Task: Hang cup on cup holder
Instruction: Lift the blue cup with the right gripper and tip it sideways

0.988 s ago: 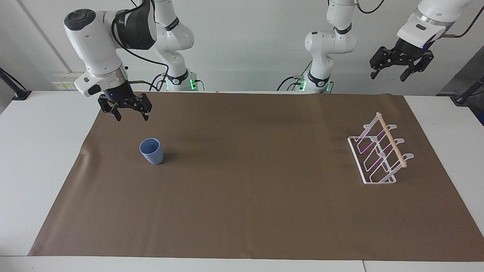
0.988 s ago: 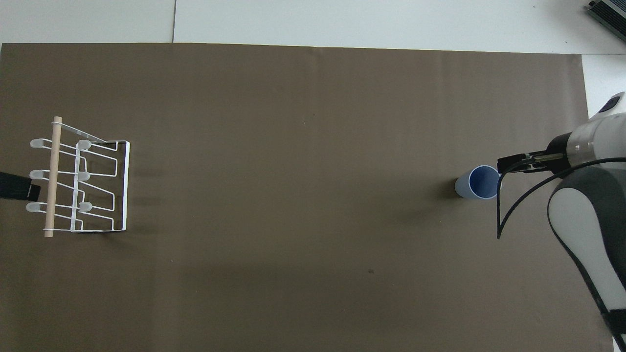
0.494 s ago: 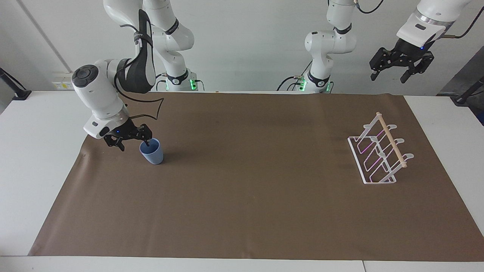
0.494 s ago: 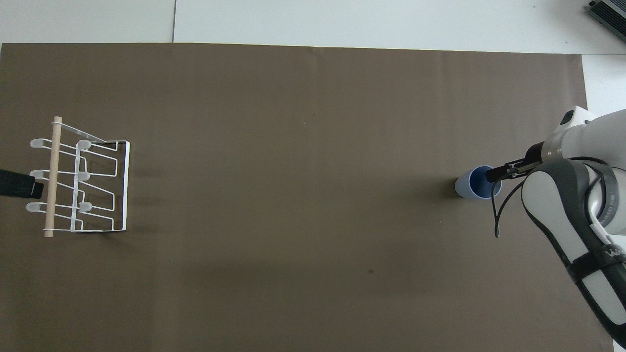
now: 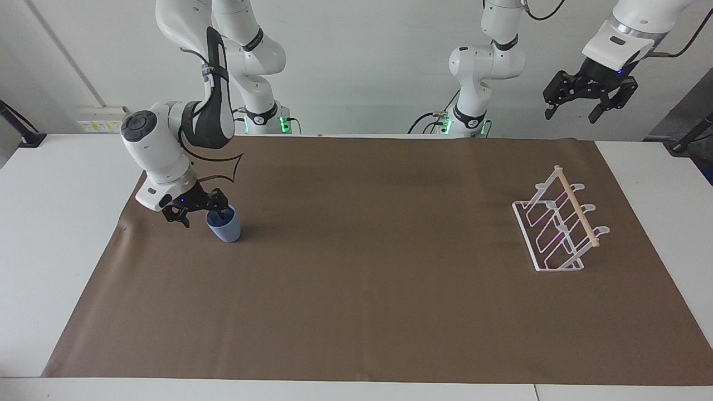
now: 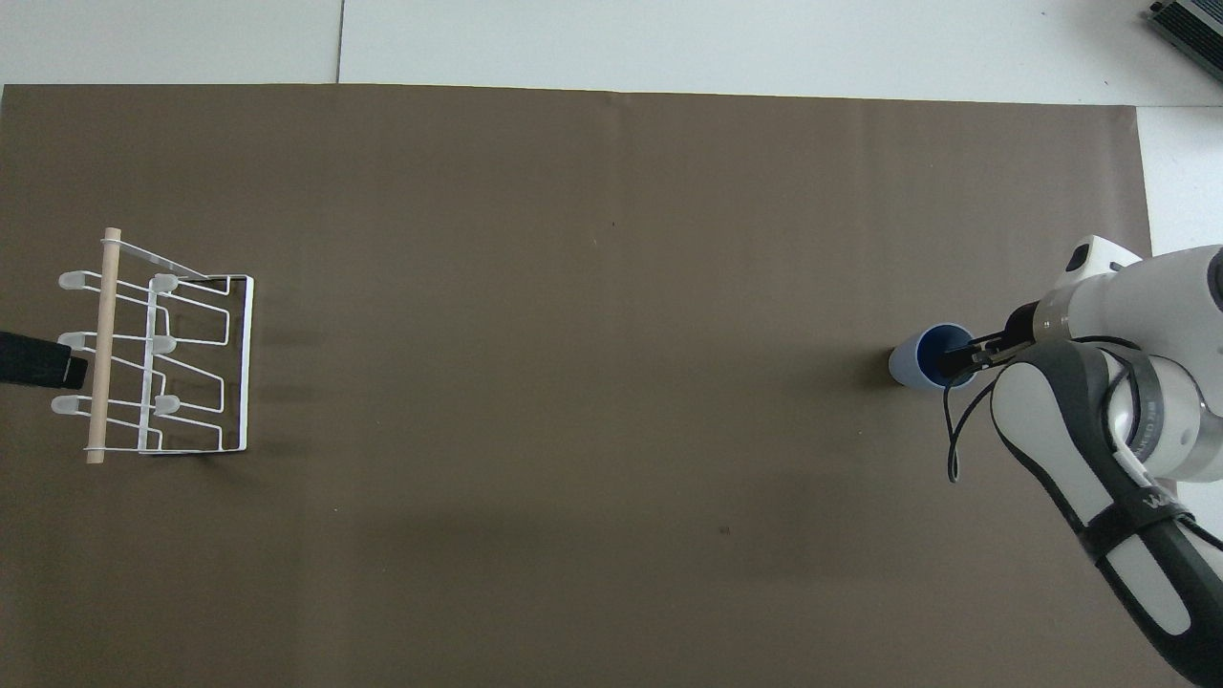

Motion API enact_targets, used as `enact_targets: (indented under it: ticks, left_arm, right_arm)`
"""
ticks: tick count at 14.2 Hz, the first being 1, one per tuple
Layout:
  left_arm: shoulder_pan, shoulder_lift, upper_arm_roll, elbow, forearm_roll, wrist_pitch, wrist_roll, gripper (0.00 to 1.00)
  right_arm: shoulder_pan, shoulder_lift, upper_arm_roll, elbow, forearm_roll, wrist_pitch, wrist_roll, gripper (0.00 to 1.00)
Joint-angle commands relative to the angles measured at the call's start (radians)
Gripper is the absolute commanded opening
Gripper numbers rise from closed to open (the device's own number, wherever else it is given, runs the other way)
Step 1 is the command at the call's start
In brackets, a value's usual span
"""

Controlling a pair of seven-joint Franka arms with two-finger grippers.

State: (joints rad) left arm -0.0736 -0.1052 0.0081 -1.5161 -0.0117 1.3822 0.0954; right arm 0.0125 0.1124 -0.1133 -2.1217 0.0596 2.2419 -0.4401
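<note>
The light-blue cup (image 5: pixel 226 229) (image 6: pixel 905 364) stands upright on the brown mat toward the right arm's end of the table. My right gripper (image 5: pixel 203 218) (image 6: pixel 959 358) is down at its rim, open. One finger reaches into the cup's mouth and the other hangs outside its wall. The white wire cup holder (image 5: pixel 557 236) (image 6: pixel 191 363) with its wooden dowel stands toward the left arm's end. My left gripper (image 5: pixel 571 115) (image 6: pixel 36 359) waits high above that end, open and holding nothing.
A brown mat (image 5: pixel 362 289) covers most of the white table (image 5: pixel 50 223). Between the cup and the cup holder only bare mat shows. The two arm bases stand at the robots' edge of the table.
The right gripper came down from above the mat to the cup's rim and slipped one finger inside. The cup and the holder stayed put. The left arm barely moved.
</note>
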Motion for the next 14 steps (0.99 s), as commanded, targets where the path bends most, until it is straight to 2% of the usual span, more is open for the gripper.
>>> enact_targets:
  ticks: [1, 3, 4, 7, 11, 12, 14]
  left_arm:
    - [-0.012, -0.033, 0.004, -0.039, 0.013, 0.026, 0.0, 1.0]
    - [-0.012, -0.033, 0.004, -0.039, 0.013, 0.026, -0.002, 1.0]
    - [-0.014, -0.031, 0.004, -0.039, 0.013, 0.026, -0.002, 1.0]
    - [-0.012, -0.033, 0.004, -0.039, 0.013, 0.026, 0.0, 1.0]
    - [-0.012, -0.031, 0.004, -0.038, 0.013, 0.028, 0.001, 1.0]
    - [-0.012, -0.031, 0.004, -0.036, 0.013, 0.028, 0.001, 1.0]
    - [-0.012, -0.03, 0.004, -0.035, 0.012, 0.047, 0.001, 1.0]
  right_arm:
    - [-0.005, -0.028, 0.004, -0.029, 0.02, 0.018, -0.037, 0.46]
    - [-0.002, -0.028, 0.003, -0.029, 0.02, 0.018, -0.032, 0.04]
    - [-0.002, -0.028, 0.004, -0.029, 0.02, 0.018, -0.026, 0.0]
    - [-0.006, -0.023, 0.003, -0.015, 0.095, 0.016, -0.023, 0.0]
    - [-0.002, -0.029, 0.004, 0.054, 0.102, -0.022, -0.023, 0.0]
    - [0.003, -0.037, 0.006, 0.081, 0.103, -0.059, -0.023, 0.0]
    - [0.007, -0.056, 0.006, 0.158, 0.19, -0.172, -0.023, 0.0]
